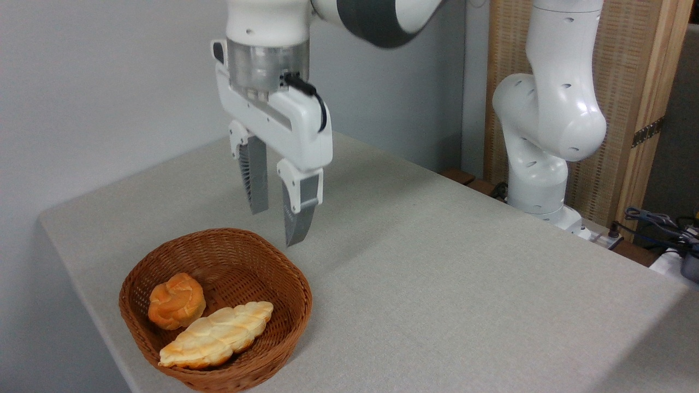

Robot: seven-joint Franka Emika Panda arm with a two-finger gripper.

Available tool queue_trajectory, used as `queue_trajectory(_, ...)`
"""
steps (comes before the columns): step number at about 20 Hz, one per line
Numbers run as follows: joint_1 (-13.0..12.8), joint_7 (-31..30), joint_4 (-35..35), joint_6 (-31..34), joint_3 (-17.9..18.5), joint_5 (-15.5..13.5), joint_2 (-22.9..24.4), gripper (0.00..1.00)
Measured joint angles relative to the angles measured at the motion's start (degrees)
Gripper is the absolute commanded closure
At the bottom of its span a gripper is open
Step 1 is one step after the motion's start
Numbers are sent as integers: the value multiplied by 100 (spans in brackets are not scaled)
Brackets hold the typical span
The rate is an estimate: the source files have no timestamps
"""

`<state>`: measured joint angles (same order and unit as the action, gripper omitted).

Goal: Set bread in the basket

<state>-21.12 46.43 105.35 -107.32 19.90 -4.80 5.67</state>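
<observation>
Bread in the basket, gripper above

The bread (217, 335) lies inside the basket (164, 259), touching a bun (176, 301); its underside is hidden. The gripper (277, 225) hangs above the far rim, fully open and empty.

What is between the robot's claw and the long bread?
Nothing but air and the far side of the basket. The open gripper hangs above its far rim; the long bread lies inside beside a bun.

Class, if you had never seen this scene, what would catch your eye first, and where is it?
The white robot hand hangs open and empty above the table, just behind the basket. At lower left, that brown wicker basket holds the long braided bread and a small round bun.
</observation>
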Motion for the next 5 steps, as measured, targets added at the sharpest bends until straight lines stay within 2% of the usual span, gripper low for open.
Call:
queue_trajectory(2, -12, 0, -102, 211, -71, 155, -1, 0)
queue_trajectory(5, -31, -43, -111, 322, -378, 456, -13, 0)
